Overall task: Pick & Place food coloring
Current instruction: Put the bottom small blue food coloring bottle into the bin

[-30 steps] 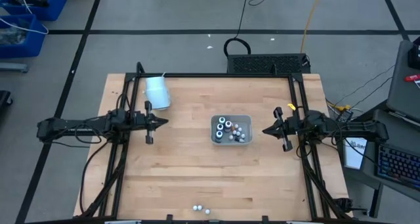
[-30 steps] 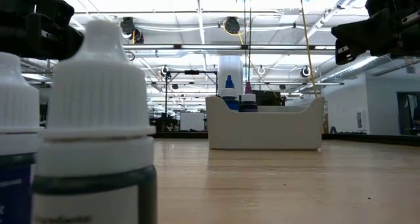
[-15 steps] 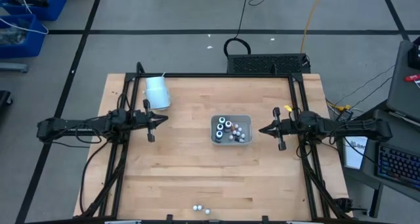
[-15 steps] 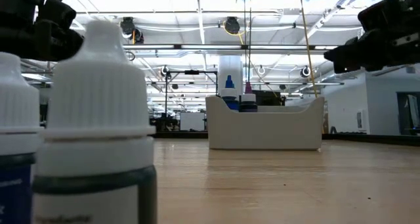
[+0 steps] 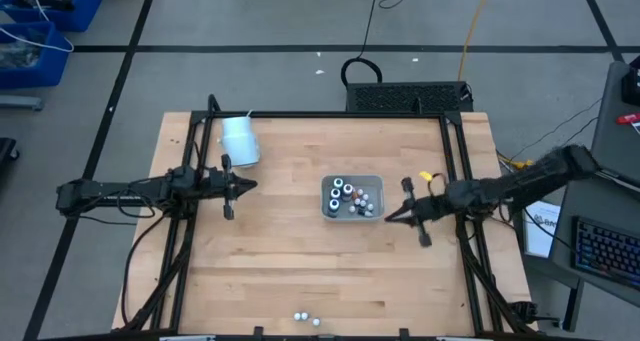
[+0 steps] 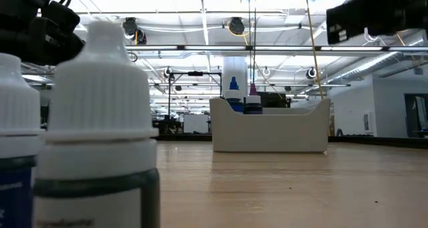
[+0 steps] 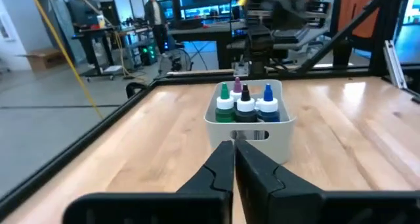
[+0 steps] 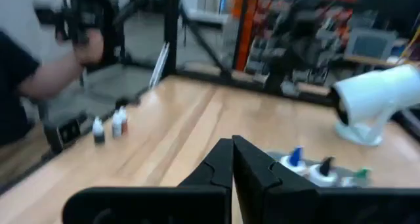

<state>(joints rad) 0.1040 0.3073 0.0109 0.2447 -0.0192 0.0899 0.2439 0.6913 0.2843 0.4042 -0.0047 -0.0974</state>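
Several food coloring bottles (image 5: pixel 350 195) stand in a small white tray (image 5: pixel 372 179) at the table's middle; their coloured tips (image 7: pixel 245 95) show above the tray wall (image 7: pixel 249 127). Three more bottles (image 5: pixel 305 319) stand at the table's near edge, right in front of the low camera (image 6: pixel 100 121). My left gripper (image 5: pixel 250 185) is shut and points level at the tray from the table's left. My right gripper (image 5: pixel 388 219) is shut, just right of the tray's near right corner, above the table. Neither touches anything.
A white cup (image 5: pixel 240 141) lies at the table's far left, behind my left gripper. A person's arm (image 8: pixel 39 73) shows beyond the table in the right wrist view. Bare wood stretches between the tray and the near edge.
My right gripper has swung from the table's right edge toward the tray and the near edge, rising a little, and has stayed shut. The bottles and tray have not moved.
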